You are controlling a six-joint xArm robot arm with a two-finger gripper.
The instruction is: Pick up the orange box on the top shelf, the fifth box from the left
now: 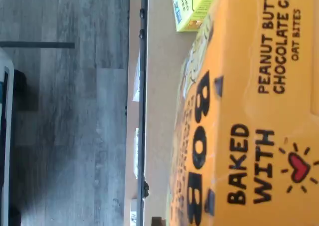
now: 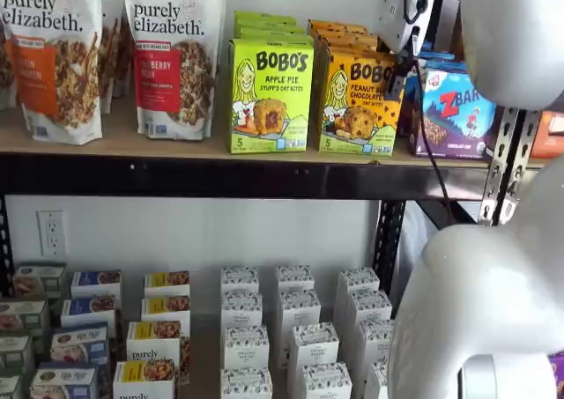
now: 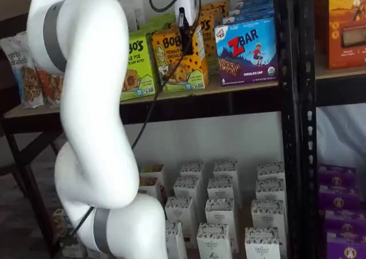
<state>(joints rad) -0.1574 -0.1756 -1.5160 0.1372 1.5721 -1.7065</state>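
Orange box [image 2: 356, 102] upright at front edge of top shelf [image 2: 203, 175]; "Peanut Butter Chocolate Chip" face toward the cameras. Lime-green Apple Pie carton [image 2: 270, 95] just beside it at 9 o'clock, blue ZBar box [image 2: 453, 111] at 3 o'clock.

Gripper [image 3: 186, 35] hangs at the box's upper 3 o'clock corner in both shelf views: white body above the carton top, black fingers [image 3: 186, 40] down over the front face. Seen side-on only; cannot tell whether the fingers are apart or pressed on the carton. Black cable trails down from it across the shelf rail.

Wrist view: orange box [image 1: 249, 126] very close, filling much of the frame, "BAKED WITH" and a heart legible; green carton [image 1: 192, 7] beyond it, tan board and black rail alongside.

Top shelf also holds two Purely Elizabeth bags [image 2: 115, 55] at far 9 o'clock. Lower level [image 2: 291, 337]: rows of small white cartons.
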